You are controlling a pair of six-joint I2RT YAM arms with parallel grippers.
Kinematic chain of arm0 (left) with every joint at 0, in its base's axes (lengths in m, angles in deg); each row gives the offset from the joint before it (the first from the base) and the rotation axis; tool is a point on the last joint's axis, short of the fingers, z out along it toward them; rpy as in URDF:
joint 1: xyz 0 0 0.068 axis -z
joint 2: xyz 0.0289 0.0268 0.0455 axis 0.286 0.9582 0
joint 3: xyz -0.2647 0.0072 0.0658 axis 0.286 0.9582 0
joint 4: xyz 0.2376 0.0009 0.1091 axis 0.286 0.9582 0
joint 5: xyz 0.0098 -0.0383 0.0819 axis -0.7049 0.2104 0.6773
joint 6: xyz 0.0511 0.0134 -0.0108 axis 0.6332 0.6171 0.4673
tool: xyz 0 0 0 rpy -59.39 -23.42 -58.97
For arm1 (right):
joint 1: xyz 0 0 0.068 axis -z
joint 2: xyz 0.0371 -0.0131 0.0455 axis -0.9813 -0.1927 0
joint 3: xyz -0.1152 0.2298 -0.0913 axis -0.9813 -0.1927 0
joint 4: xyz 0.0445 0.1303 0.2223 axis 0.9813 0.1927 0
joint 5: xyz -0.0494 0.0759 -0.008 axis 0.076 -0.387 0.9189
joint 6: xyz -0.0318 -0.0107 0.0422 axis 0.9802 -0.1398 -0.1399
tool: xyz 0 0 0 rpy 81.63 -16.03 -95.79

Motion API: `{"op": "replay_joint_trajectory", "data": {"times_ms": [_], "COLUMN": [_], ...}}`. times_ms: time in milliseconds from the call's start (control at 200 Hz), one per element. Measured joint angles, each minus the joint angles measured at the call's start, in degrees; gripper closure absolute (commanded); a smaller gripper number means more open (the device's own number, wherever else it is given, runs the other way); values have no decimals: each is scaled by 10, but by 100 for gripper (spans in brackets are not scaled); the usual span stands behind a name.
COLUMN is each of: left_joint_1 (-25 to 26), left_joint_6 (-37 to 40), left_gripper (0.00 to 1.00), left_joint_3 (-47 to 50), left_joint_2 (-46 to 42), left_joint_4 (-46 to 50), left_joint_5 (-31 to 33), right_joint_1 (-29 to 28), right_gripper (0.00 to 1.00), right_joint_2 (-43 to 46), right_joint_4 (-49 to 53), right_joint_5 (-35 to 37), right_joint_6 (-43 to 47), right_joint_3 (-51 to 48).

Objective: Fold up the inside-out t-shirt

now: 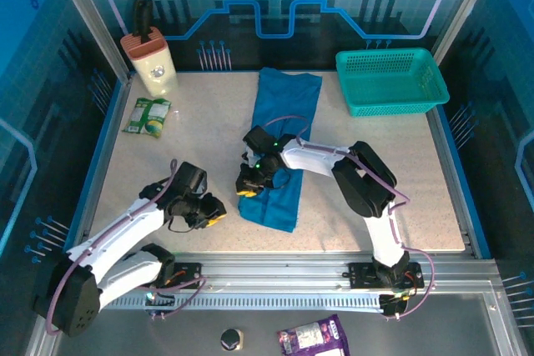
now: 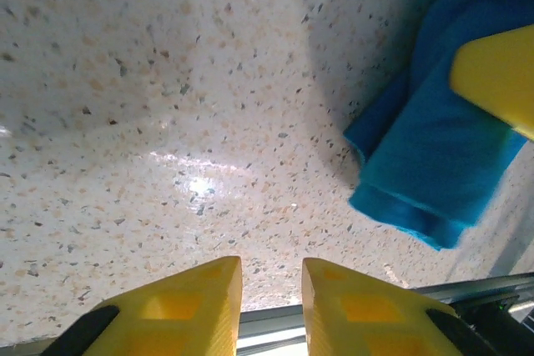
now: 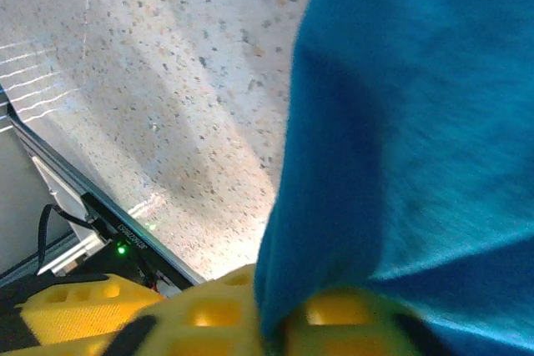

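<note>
Shirt [image 1: 288, 102]: blue, lying mid-table as a long narrow strip that runs from the far side, beside the basket [image 1: 388, 81], back toward the arms. Its near end is doubled over and wrinkled.

Right gripper [image 1: 248, 183]: positioned at the left edge of the strip's near half. In the right wrist view, blue cloth drapes over the yellow fingers [image 3: 334, 316] and a fold sits in the narrow gap between them. Whether the jaws pinch it or merely flank it cannot be told.

Left gripper [image 1: 215, 211]: low over bare table [image 1: 192, 147], just left of the shirt's near end and apart from it. Jaws narrowly parted, nothing between them.

Elsewhere: knife block [image 1: 150, 60] at the far-left corner, with a green packet [image 1: 148, 116] just in front of it, both well apart from the shirt.
</note>
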Motion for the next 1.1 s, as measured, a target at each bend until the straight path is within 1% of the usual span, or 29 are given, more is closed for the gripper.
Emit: {"op": "replay_joint_trajectory", "data": {"times_ms": [115, 205, 280, 435, 490, 640, 715, 811, 876, 981, 1036, 1101], "left_joint_1": [-5, -14, -19, -30, -31, -32, -32, -32, -32, -32, -35, -38], "left_joint_6": [25, 49, 74, 127, 146, 185, 203, 222, 231, 240, 242, 241], "left_gripper": [68, 68, 69, 69, 67, 67, 68, 71, 73, 78, 79, 81], "left_joint_3": [-26, -52, -82, -134, -146, -164, -169, -171, -170, -159, -153, -149], "left_joint_2": [35, 78, 119, 193, 213, 247, 266, 298, 324, 356, 360, 358], "left_joint_4": [-4, -14, -15, -14, -13, -10, -7, 3, 7, 1, -4, -8], "left_joint_5": [-2, -14, -21, -33, -41, -71, -71, -53, -40, -35, -37, -42], "right_joint_1": [-3, -2, 0, 4, 6, 12, 12, 12, 12, 12, 12, 12], "right_gripper": [61, 60, 60, 60, 60, 59, 59, 58, 59, 60, 63, 71], "right_joint_2": [5, 24, 60, 163, 196, 252, 261, 264, 264, 263, 259, 251], "right_joint_4": [-5, 2, 12, 51, 70, 110, 128, 136, 135, 122, 114, 95], "right_joint_5": [0, 11, 27, 82, 108, 153, 163, 170, 170, 169, 167, 164], "right_joint_6": [3, 6, 10, 13, 15, 14, 10, 5, 1, -5, -7, -12], "right_joint_3": [5, 0, -17, -84, -112, -201, -240, -280, -297, -315, -318, -322]}}
